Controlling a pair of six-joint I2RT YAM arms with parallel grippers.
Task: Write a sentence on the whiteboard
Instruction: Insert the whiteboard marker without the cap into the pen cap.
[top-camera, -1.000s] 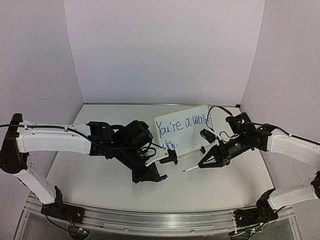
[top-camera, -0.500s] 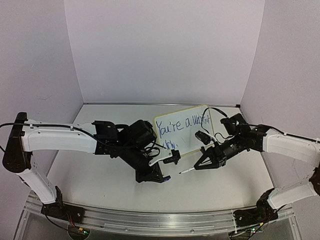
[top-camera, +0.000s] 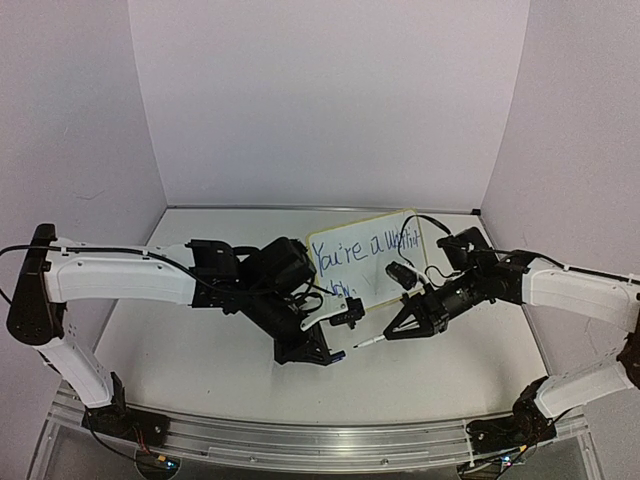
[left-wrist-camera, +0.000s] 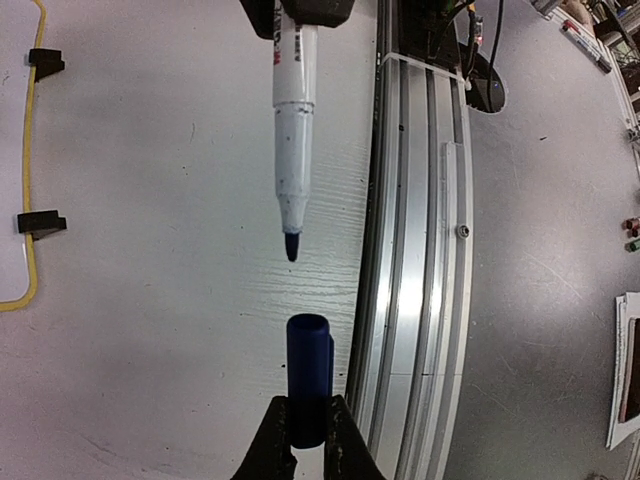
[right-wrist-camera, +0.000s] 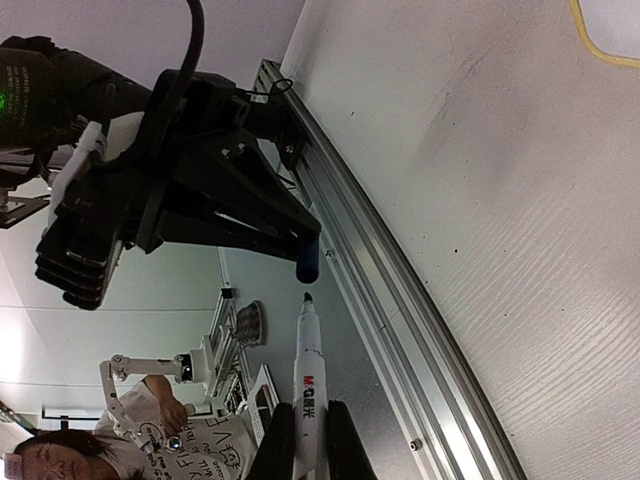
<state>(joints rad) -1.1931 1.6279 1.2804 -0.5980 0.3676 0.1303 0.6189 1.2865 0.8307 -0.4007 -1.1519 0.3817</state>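
The left gripper (left-wrist-camera: 309, 418) is clamped on the blue cap (left-wrist-camera: 309, 370), its mouth aimed at the marker (left-wrist-camera: 291, 150); the right gripper (right-wrist-camera: 308, 425) pinches the marker's barrel tight. Tip and cap face each other, apart, seemingly lined up for recapping. The whiteboard (top-camera: 392, 285) lies flat just behind both grippers, with the sentence (top-camera: 365, 250) on it. All the views show the gap between tip and cap; only the top view shows the lettering.
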